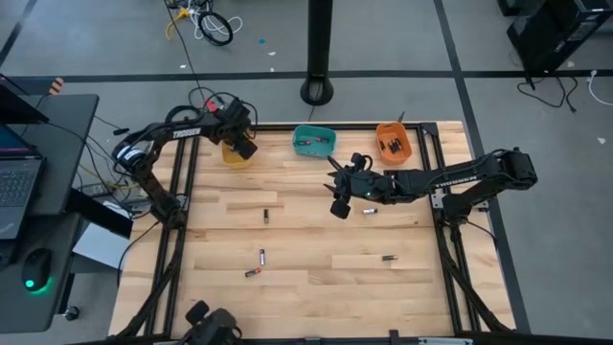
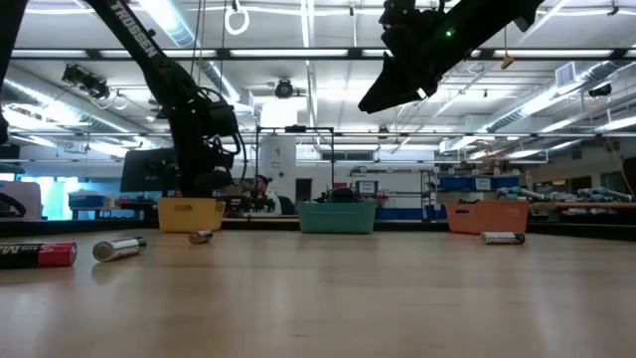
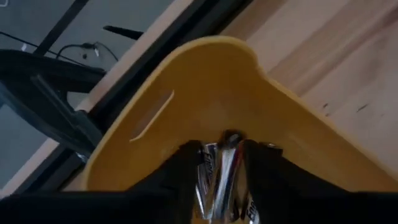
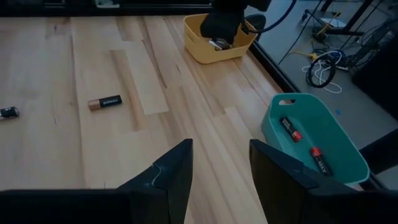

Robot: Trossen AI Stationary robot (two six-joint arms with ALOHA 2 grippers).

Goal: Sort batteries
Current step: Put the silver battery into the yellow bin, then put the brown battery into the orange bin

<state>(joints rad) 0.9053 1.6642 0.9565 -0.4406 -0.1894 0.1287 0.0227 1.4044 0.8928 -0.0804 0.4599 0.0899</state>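
Drop step in hand: silvery battery seen between left gripper fingers, grip not judged, over yellow bin at table's far-left edge. Right gripper held apart, empty, mid-table; nearby battery likely next.

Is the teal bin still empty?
No. The right wrist view shows two red-tipped batteries lying inside the teal bin.

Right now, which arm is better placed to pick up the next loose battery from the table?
The right. Its open gripper hangs over mid-table beside a loose battery, holding nothing. The left gripper is over the yellow bin with a silvery battery between its fingers.
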